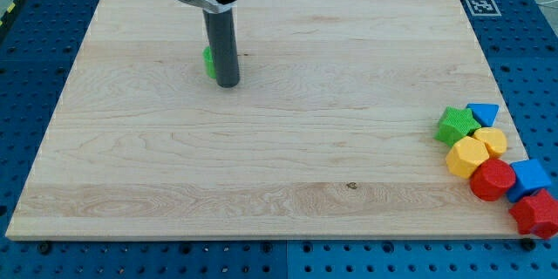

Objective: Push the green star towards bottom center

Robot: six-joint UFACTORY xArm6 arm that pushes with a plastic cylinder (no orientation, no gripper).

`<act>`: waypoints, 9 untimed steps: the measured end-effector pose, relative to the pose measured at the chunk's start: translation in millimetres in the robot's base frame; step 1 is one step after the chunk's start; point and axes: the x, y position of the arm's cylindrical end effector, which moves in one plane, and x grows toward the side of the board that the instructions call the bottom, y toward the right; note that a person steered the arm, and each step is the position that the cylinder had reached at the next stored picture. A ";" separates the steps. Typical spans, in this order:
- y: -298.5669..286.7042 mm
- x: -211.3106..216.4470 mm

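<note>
The green star [457, 125] lies near the board's right edge, at the view's right, touching a blue triangle [482, 113] and a yellow block [467, 156]. My tip [228, 84] rests on the board in the upper left part, far to the left of the star. A second green block [209, 61] sits just left of and behind the rod. It is mostly hidden, so I cannot make out its shape.
A cluster at the lower right holds another yellow block [492, 141], a red block [493, 180], a blue block [530, 176] and a second red block [534, 214] at the board's edge. The wooden board [261, 166] lies on a blue perforated table.
</note>
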 end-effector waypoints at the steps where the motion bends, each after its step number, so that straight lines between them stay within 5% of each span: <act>1: -15.2 -10.5; 3: 4.8 3.7; 7: 231.8 9.5; 9: 286.0 52.7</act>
